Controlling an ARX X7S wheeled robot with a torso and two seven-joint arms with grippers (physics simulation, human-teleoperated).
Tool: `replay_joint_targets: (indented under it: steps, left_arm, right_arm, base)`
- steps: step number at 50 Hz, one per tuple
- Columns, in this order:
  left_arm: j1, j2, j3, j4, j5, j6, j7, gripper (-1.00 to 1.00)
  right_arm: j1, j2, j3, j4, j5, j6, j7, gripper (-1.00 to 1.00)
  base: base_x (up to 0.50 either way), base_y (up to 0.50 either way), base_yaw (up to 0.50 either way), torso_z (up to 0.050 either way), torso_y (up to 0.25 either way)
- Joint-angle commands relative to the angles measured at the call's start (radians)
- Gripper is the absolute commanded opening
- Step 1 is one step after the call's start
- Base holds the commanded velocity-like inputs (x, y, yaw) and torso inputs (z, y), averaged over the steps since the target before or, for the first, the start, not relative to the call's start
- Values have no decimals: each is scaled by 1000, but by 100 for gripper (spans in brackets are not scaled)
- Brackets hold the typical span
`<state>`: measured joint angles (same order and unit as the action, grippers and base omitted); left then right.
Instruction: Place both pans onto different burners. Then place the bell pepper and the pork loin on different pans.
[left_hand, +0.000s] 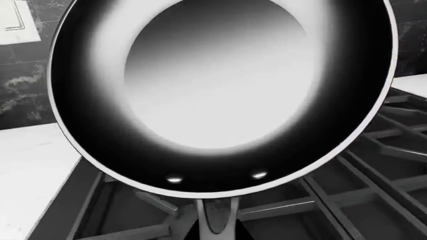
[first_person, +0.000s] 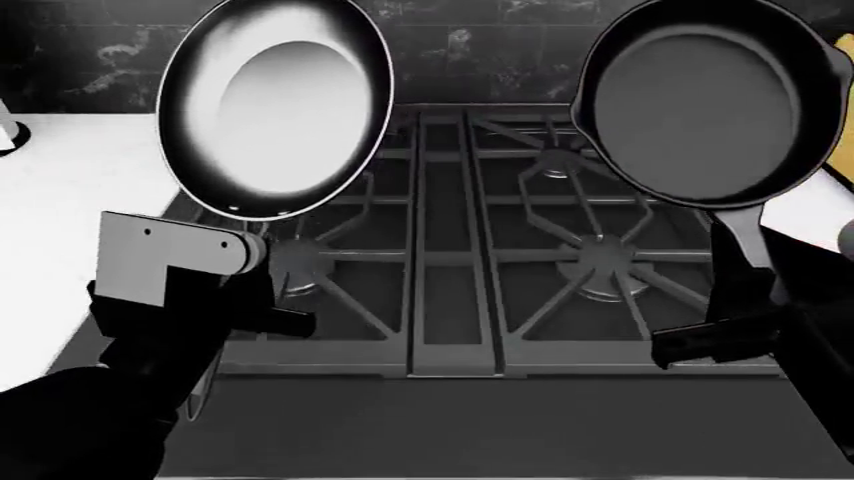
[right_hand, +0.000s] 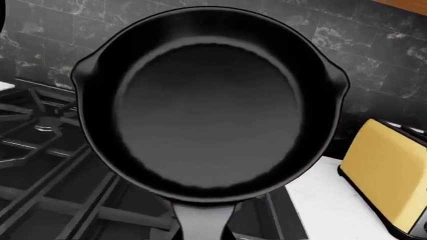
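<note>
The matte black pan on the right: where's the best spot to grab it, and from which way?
By its handle, from the near side of the stove. The matte pan is a wide round bowl, too broad for a claw, and its handle is the only narrow part, pointing back toward the robot. The right claw appears to hold it that way now, though the grip itself is hard to see.

The light is even and quite soft, and all three views are sharp, without blur. On my glossy pan (first_person: 276, 105) there is a strong white glare that washes out its bottom, while the matte pan (first_person: 707, 100) stays dark and dull. The stove grates (first_person: 534, 250) are dim, with weak shadows.
</note>
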<state>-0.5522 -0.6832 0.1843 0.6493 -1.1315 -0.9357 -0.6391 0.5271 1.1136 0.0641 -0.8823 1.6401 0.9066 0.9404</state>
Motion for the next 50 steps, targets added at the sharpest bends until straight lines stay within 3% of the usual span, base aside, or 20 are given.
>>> replay_joint_targets:
  steps: [1,18,25,50]
  left_arm:
    - [-12,0,-20,10,26,12,0,-100]
    - [-14,-6,-31,19,7,15,-8,-100]
    - [-16,-8,-29,17,8,18,-3,-100]
    - [-16,13,0,-23,49,50,33,-100]
  right_arm:
    - [17,2,41,2,-31,0,13,-100]
    - [63,-39,22,35,11,-30,-8,-100]
    - [87,-66,23,116,72,-60,-83,-100]
    - [294,-32,-163,238,188,67,-82,-100]
  base:
    - [0,0,0,0,10]
    - [0,0,0,1,2]
    - [0,0,0,0,3]
    - [0,0,0,1,3]
